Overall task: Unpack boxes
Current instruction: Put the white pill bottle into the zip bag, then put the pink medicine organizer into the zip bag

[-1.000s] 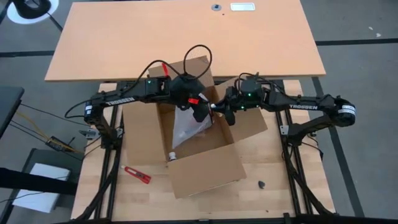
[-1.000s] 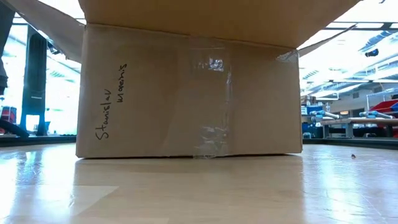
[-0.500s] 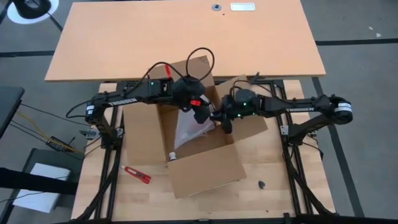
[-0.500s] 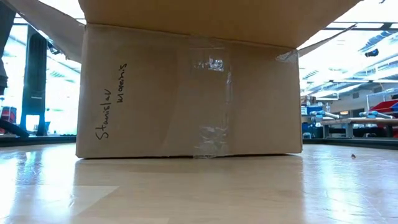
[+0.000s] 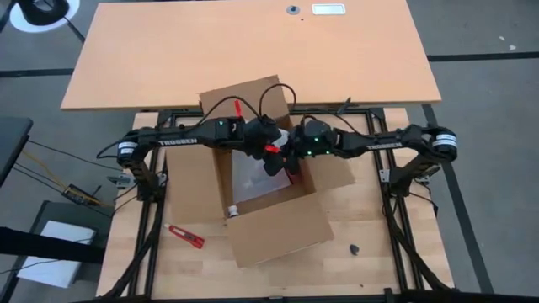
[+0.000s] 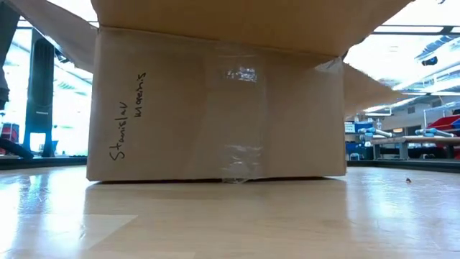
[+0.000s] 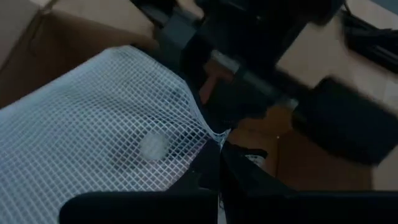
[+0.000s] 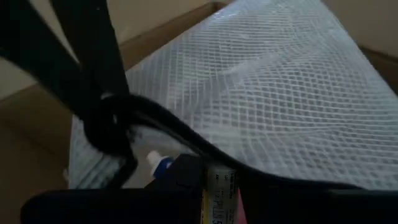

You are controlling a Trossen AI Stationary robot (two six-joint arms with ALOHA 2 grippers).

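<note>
The brown cardboard box (image 5: 269, 198) stands open in the middle of the table, its flaps spread; the low view shows its taped near wall (image 6: 215, 108). Inside lies a clear mesh-patterned bag (image 5: 253, 181) with a dark edge, slanting up toward the far right of the opening. My left gripper (image 5: 274, 162) and my right gripper (image 5: 292, 166) meet close together over that raised end, only the left shut on the bag. A small white bottle (image 5: 232, 210) lies in the box's near left corner. My left gripper (image 7: 217, 149) pinches the bag's raised corner (image 7: 211, 132) between its two fingers, slanting down from the table's left. The mesh fans out taut from that point. My right gripper (image 8: 199, 171) is shut on a small labelled tube-like item, coming from the table's right, slanting slightly down. The fingers themselves hide the place of contact. The bag (image 8: 261, 93) slopes away beyond them into the box.
A red-handled tool (image 5: 185, 236) lies on the table left of the box's near flap. A small dark object (image 5: 354, 249) sits near the right front. A second, larger tabletop (image 5: 253, 42) stands beyond the far edge. The box's walls and flaps ring both grippers.
Both grippers have sunk toward the box opening, the left still shut on the bag, the right on a small labelled item, and my right gripper has gone toward the table's left. The bag has come down with them and lies lower in the box. The box's right flap has dropped lower.
</note>
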